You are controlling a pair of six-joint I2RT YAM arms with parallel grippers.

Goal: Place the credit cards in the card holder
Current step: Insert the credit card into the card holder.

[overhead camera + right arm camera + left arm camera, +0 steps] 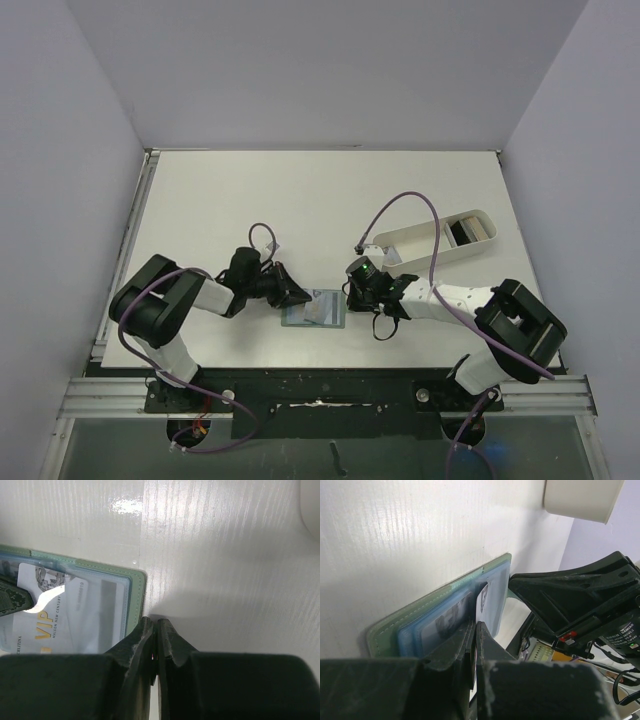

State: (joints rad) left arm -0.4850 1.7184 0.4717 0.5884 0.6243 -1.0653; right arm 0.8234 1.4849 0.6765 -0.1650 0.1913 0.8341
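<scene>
The card holder [315,312] lies open on the table near the front edge, grey-green outside [420,612] and pale blue inside. My left gripper [297,295] is over its left half, shut on a pale card [482,600] whose far end is at the slots; its tips [476,625] are just above the wallet. In the right wrist view the same card [60,625] with gold "VIP" print lies slanted over the wallet's right half [134,595]. My right gripper [352,298] is shut and empty, with its tips [155,621] at the wallet's right edge. More cards [468,231] lie in the tray.
A long white oval tray [420,245] stands at the right behind my right arm; its end shows in the left wrist view [577,500]. My right arm's wrist [570,600] is close across the wallet from the left gripper. Grey walls enclose the table.
</scene>
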